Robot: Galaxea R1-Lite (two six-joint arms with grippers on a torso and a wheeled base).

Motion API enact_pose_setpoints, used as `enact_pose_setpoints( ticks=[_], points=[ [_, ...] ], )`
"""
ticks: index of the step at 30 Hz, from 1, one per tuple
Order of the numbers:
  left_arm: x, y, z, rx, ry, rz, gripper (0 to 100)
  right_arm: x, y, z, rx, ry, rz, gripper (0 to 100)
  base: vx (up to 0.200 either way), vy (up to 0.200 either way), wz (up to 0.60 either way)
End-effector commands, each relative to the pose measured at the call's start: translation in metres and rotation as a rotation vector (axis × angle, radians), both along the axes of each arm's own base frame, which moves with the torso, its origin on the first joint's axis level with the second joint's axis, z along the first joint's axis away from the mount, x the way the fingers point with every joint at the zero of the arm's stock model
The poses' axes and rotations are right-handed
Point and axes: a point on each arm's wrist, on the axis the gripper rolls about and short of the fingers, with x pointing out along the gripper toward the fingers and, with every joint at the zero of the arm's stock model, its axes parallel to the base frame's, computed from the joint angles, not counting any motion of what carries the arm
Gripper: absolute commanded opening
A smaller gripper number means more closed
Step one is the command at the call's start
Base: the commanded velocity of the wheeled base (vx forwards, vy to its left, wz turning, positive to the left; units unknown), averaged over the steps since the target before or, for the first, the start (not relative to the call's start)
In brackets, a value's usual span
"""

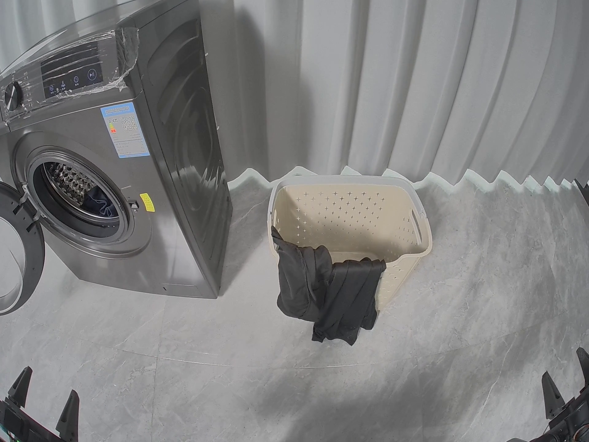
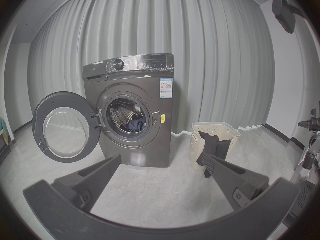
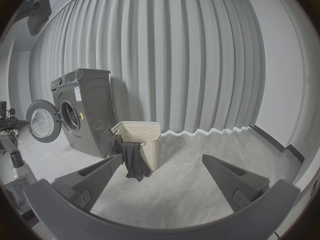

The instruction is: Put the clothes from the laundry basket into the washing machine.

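A dark grey garment (image 1: pixel 328 293) hangs limp over the near rim of the cream laundry basket (image 1: pixel 368 216). The basket stands on the floor beside the washing machine (image 1: pixel 178 130), whose round door (image 1: pixel 15 253) is swung wide. My left claw (image 2: pixel 160 156) and right claw (image 3: pixel 161 156) are both spread wide, holding nothing, well apart from the basket.

Illegible sticker (image 1: pixel 124 129) print on washing machine (image 1: pixel 178 155)
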Motion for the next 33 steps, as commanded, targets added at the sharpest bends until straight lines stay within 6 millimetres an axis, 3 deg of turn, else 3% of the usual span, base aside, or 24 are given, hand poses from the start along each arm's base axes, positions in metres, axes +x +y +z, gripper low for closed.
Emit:
enact_pose_setpoints(
  ticks=[1, 5, 15, 17, 18, 20, 22, 25, 33],
  points=[
    [0.0, 0.0, -0.005, -0.002, 0.0, 0.0, 100, 0.001, 0.0, -0.004, -0.001, 0.007, 0.002, 100, 0.0, 0.0, 0.0],
    [0.0, 0.0, -0.005, -0.003, 0.0, 0.0, 100, 0.001, 0.0, -0.004, -0.001, 0.007, 0.0, 100, 0.0, 0.0, 0.0],
    [0.0, 0.0, -0.005, -0.002, 0.0, 0.001, 100, 0.001, 0.0, -0.005, 0.014, 0.006, -0.023, 100, 0.18, 0.0, 0.0],
    [0.0, 0.0, -0.005, 0.0, 0.001, 0.001, 100, -0.001, 0.0, 0.003, 0.007, -0.034, -0.016, 100, 0.0, 0.0, 0.0],
    [0.0, 0.0, -0.005, 0.0, 0.001, 0.001, 100, -0.009, 0.0, 0.027, 0.009, -0.141, -0.016, 100, 0.0, 0.0, 0.0],
    [0.0, 0.0, -0.005, 0.001, 0.0, 0.001, 100, -0.017, 0.0, 0.047, 0.008, -0.19, 0.0, 100, 0.0, 0.0, 0.0],
    [0.0, 0.0, -0.005, 0.003, 0.001, 0.001, 100, -0.017, 0.0, 0.054, 0.007, -0.17, 0.013, 100, 0.0, 0.0, 0.0],
    [0.0, 0.0, -0.005, 0.001, 0.001, 0.001, 100, 0.001, 0.002, 0.062, 0.011, 0.006, 0.085, 100, 0.0, 0.0, 0.0],
    [0.0, 0.0, -0.005, -0.002, 0.001, 0.001, 100, 0.053, 0.005, 0.075, 0.012, 0.261, 0.225, 100, 0.0, 0.0, 0.0]
  ],
)
